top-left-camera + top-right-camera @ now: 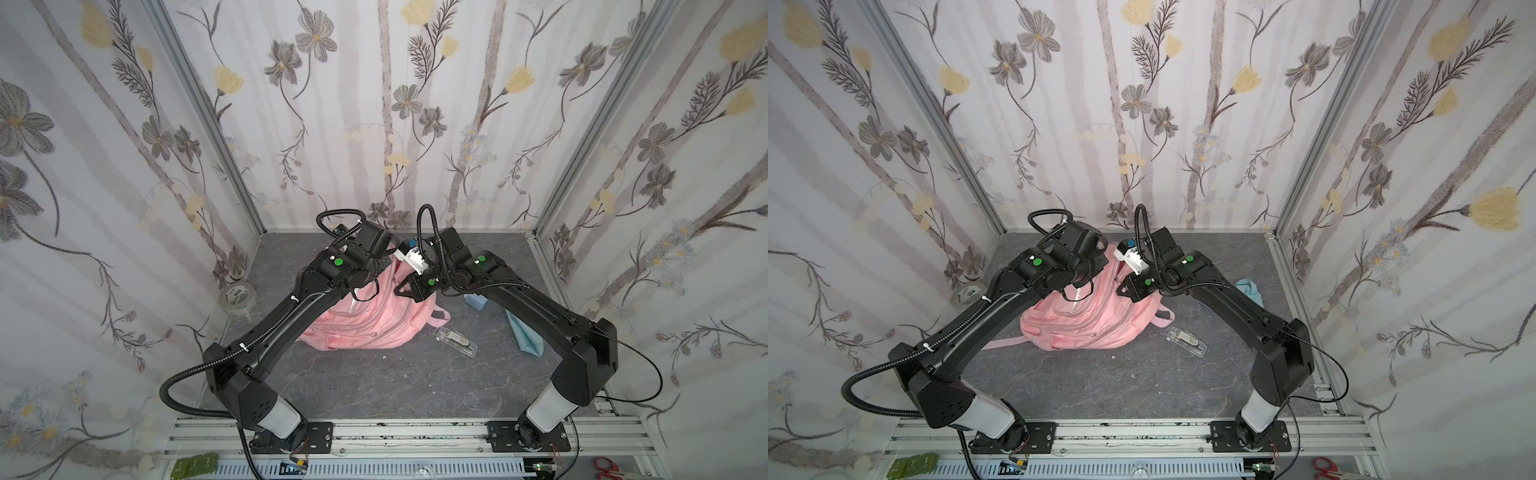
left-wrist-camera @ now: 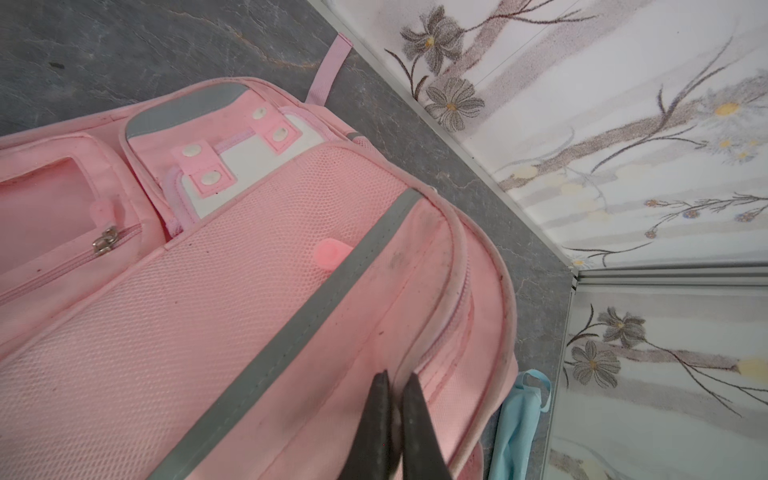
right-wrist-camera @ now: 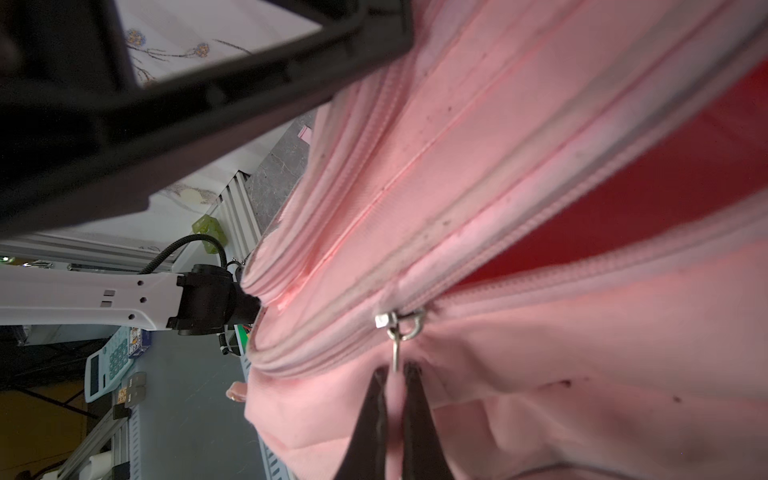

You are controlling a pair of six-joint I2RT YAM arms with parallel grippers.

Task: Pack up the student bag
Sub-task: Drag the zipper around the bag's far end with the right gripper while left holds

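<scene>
The student bag point(image 1: 365, 320) point(image 1: 1084, 326) lies front-up near the middle of the dark grey table point(image 1: 374, 386), closer to the back wall. In both top views its upper end is drawn up between the two wrists. A pink strap point(image 1: 440, 318) trails from its right side onto the table.

In the right wrist view the main zipper is partly undone. Beyond the metal slider point(image 3: 399, 323) the opening gapes and shows red lining point(image 3: 623, 199). The zipper pull point(image 3: 396, 351) hangs from the slider and runs straight in between the fingers of the right gripper point(image 3: 395, 369), which are pinched together on it. Pink fabric bunches on both sides of the fingertips.

In the left wrist view the left gripper point(image 2: 397, 376) sits at the bag's rounded upper edge, just beside a grey reflective strip point(image 2: 291, 332) and past the mesh panel point(image 2: 166, 332). Its fingers are closed to a thin slit on the piped seam there, gripping the bag's fabric. The bag's front pockets stretch away from the fingertips.

To the right of the bag, apart from it, lies a clear plastic case point(image 1: 457, 338) point(image 1: 1185, 338). Farther right, partly under the right arm, is a light-blue fabric pouch point(image 1: 525, 334). A tape roll point(image 1: 239, 297) point(image 1: 969, 295) sits against the left wall, well apart from the bag.
</scene>
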